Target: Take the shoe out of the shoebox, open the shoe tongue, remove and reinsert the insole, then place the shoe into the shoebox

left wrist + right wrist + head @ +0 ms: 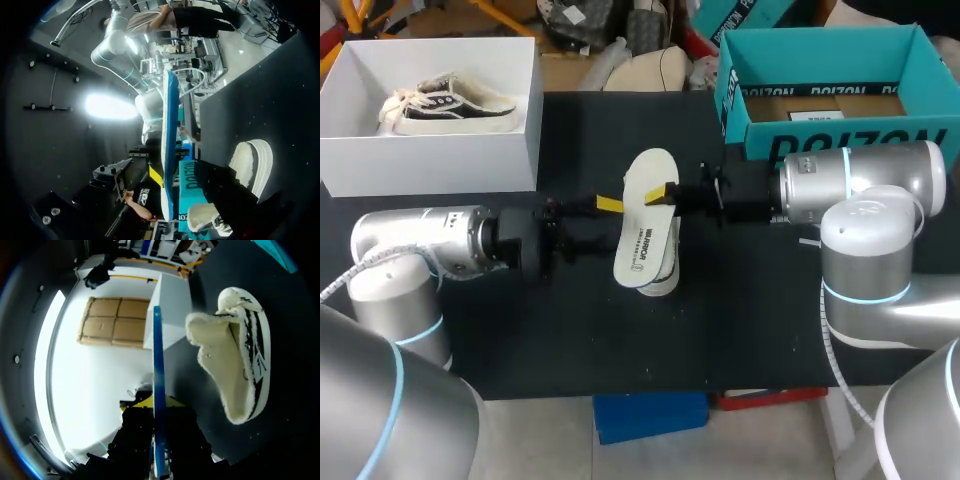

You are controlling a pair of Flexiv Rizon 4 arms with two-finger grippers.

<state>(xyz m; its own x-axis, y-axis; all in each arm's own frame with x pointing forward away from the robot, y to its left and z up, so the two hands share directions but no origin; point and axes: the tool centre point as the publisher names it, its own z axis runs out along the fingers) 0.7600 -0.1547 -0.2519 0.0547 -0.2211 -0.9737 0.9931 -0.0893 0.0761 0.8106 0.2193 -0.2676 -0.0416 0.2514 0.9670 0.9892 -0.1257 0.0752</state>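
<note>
Head view, near to far: our arms come in from the table's left and right edges and meet mid-table. Right gripper (670, 192) is pinching the insole (645, 215) top and bottom, holding it flat in the air. Left gripper (608, 206) sits at the insole's other edge, but it's still spread, not clamped.

The shoe (660, 282) lies mid-table right under the insole, in neither claw. Imo the insole's light, thin and floppy, so we'd grip near the heel and feed the toe in first, else it'll buckle. Right wrist view shows fleecy lining, tongue looks pulled open. That's prob grabby going in, and the shoe's light enough to skid, so it wants pinning.

Farther back: white shoebox (430, 165) at the far left corner w/ a second shoe (450, 105) inside, eating floor space. Teal box (820, 40) is at the far right corner.
</note>
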